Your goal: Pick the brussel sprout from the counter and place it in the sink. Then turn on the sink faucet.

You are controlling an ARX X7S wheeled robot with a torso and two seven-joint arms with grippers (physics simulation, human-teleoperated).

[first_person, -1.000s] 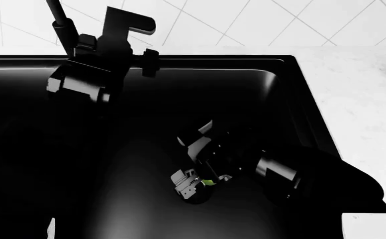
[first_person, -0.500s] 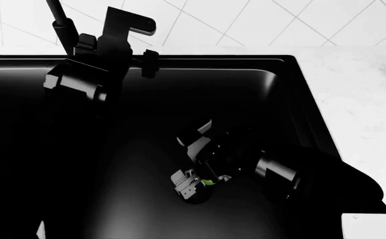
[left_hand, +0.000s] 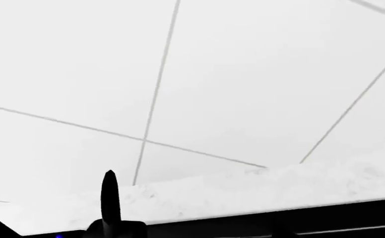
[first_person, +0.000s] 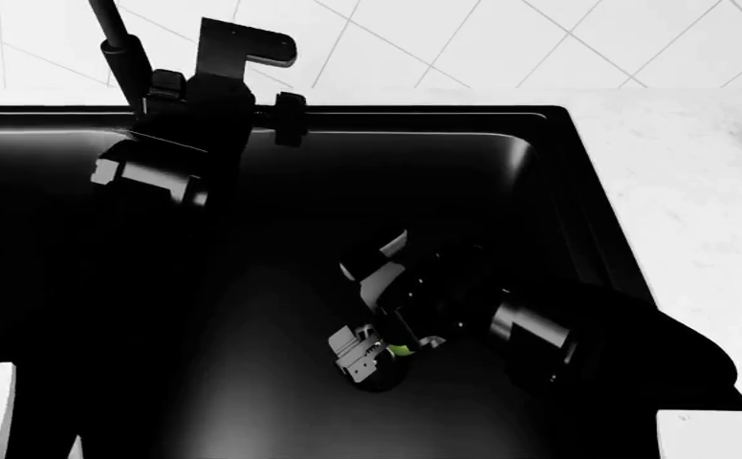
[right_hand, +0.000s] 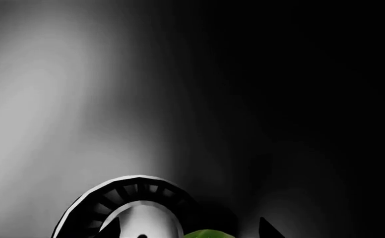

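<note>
Brussel sprout (first_person: 402, 350) is down in the sink (first_person: 473, 172), right by the drain strainer (right_hand: 136, 213), and my right gripper (first_person: 384, 356) looks open around it, so I'd call the drop-off basically done. My left gripper (first_person: 250, 43) is up at the sink faucet (first_person: 114, 38); can't tell if it's spread or closed. Next I need to nudge that lever. Head view gives the whole layout; right wrist view shows the strainer and a sliver of green; left wrist view gets wall tile, the counter, the sink's edge and the faucet lever.
</note>
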